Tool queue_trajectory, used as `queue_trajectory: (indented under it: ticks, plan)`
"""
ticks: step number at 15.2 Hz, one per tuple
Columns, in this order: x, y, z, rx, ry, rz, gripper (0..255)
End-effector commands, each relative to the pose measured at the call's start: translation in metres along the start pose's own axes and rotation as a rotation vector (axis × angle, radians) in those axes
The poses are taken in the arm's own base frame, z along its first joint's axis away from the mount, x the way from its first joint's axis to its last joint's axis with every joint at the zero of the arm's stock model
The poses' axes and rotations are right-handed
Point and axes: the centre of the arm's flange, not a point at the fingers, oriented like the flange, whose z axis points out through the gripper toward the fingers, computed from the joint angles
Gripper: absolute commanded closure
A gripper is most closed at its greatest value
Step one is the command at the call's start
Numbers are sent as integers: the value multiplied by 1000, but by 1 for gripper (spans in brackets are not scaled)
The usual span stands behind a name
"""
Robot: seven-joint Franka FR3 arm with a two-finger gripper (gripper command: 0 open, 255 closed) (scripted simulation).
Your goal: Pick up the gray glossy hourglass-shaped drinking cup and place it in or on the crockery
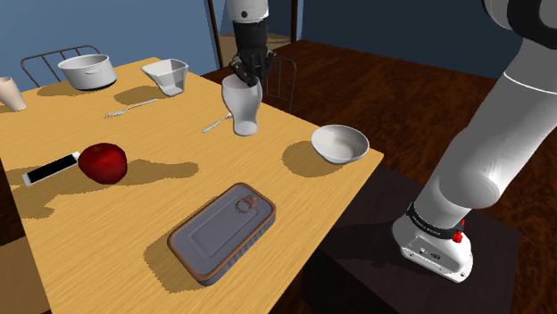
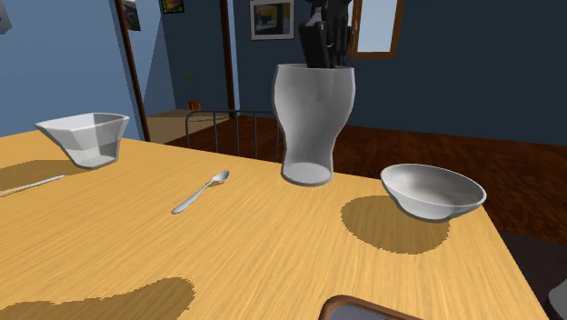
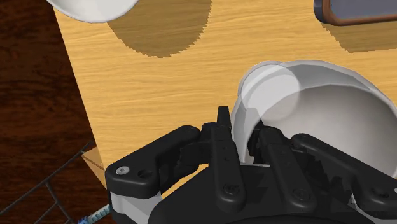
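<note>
The grey glossy hourglass-shaped cup (image 1: 243,109) (image 2: 312,123) hangs upright a little above the wooden table (image 1: 161,201). My gripper (image 1: 248,73) (image 2: 323,45) (image 3: 245,137) is shut on its rim from above, one finger inside the cup (image 3: 318,114) and one outside. The white bowl (image 1: 340,143) (image 2: 432,191) (image 3: 95,6) rests on the table near the corner, to the shoulder view's right of the cup and apart from it.
A spoon (image 1: 217,122) (image 2: 202,192) lies beside the cup. Farther off are a clear glass bowl (image 1: 167,75) (image 2: 84,138), a pot (image 1: 87,71), a fork (image 1: 129,109), a red apple (image 1: 103,162), a phone (image 1: 49,169) and a flat tin (image 1: 223,232) (image 3: 359,13). A chair (image 1: 282,82) stands behind the table.
</note>
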Motion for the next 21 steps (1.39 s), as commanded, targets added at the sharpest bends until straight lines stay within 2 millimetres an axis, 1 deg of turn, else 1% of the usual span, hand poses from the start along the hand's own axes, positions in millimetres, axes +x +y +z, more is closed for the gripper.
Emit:
queue_trajectory:
  ticks: [1, 21]
  plan:
    - [-13, 23, -1, 1, 0, -1, 255]
    - [-149, 249, -19, 1, 0, -1, 255]
